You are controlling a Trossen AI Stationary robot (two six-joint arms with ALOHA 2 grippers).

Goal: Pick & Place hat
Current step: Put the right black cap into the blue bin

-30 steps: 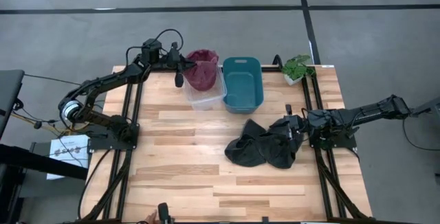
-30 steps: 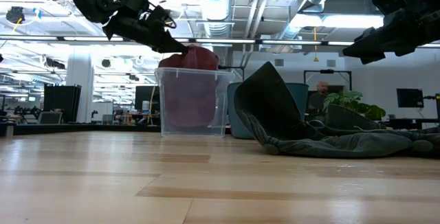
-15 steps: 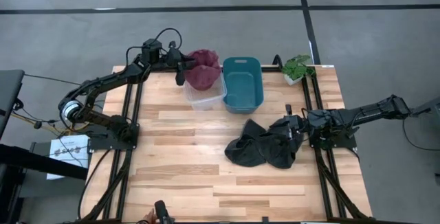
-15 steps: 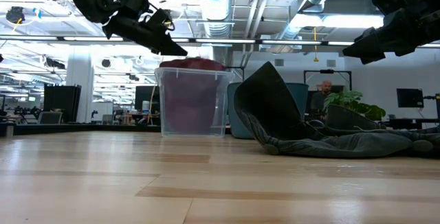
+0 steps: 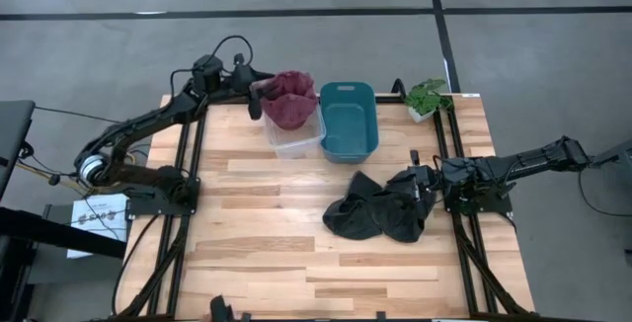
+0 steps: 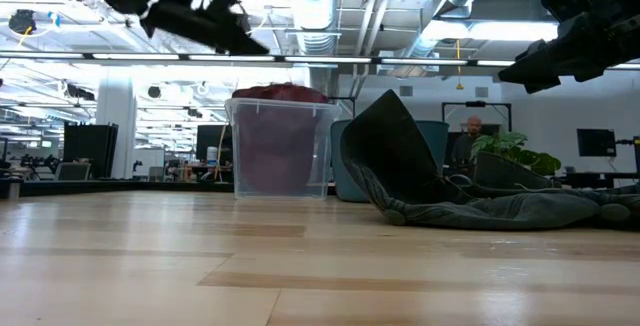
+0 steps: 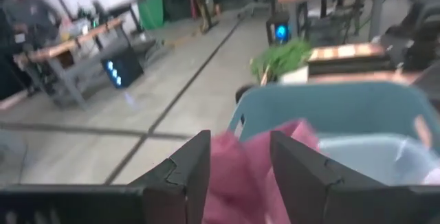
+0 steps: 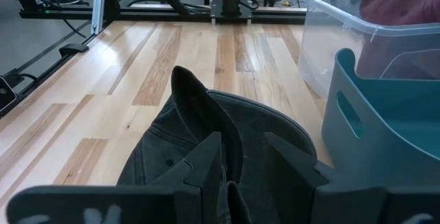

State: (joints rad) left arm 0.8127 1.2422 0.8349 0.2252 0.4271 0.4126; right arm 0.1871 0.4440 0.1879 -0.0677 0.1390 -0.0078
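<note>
The red hat (image 5: 289, 100) sits in the clear box (image 5: 293, 136) at the table's far edge. The left gripper (image 5: 255, 96) hangs beside it, fingers apart, holding nothing. The right gripper (image 5: 416, 186) waits over the dark hat (image 5: 378, 208), fingers apart.

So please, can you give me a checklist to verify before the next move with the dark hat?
1. Maroon hat in the clear bin: ok, heaped at its rim.
2. Left gripper empty: ok, fingers open beside that bin.
3. Teal bin free: ok, nothing visible inside.
4. Dark hat within reach: ok, on the table at the right gripper.
5. Right gripper's grasp on the dark hat: cannot tell.
</note>
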